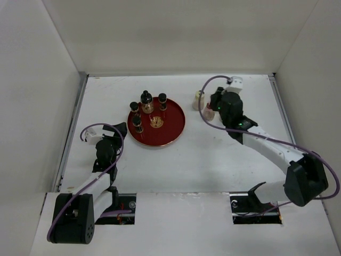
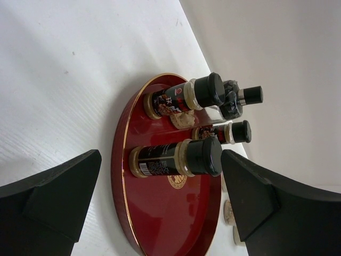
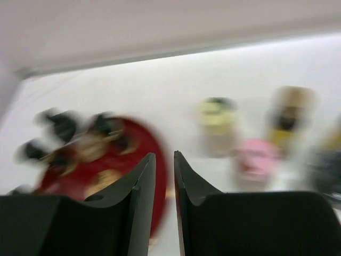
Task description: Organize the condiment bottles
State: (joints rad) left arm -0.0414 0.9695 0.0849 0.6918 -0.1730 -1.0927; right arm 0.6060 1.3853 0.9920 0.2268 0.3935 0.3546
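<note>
Looking down from the top view, four dark condiment bottles (image 1: 146, 101) are standing on the red tray (image 1: 170, 128), left of centre in the upper half of the white table (image 1: 186, 160). The left gripper (image 1: 118, 129) is sitting just off the tray's lower-left rim. The right gripper (image 1: 211, 105) is hanging at the upper right, close beside a cream-capped jar (image 1: 199, 98) and a pink-capped jar (image 1: 208, 113) standing on the table, off the tray.

Turning to the left wrist view, the left gripper (image 2: 160, 157) is holding its jaws wide apart with nothing between them. The red tray (image 2: 160, 213) is filling the middle of the frame, and the black-capped condiment bottles (image 2: 176, 158) are standing on it, apart from the fingers (image 2: 53, 202).

Turning to the right wrist view, everything is smearing with blur. The right gripper (image 3: 163, 160) is showing its jaws drawn almost together, a thin slit between them and nothing in it. The red tray (image 3: 139, 133) is lying at the left. The cream-capped jar (image 3: 217, 114), the pink-capped jar (image 3: 256, 160) and what is probably an amber bottle (image 3: 290, 114) are standing at the right.
</note>
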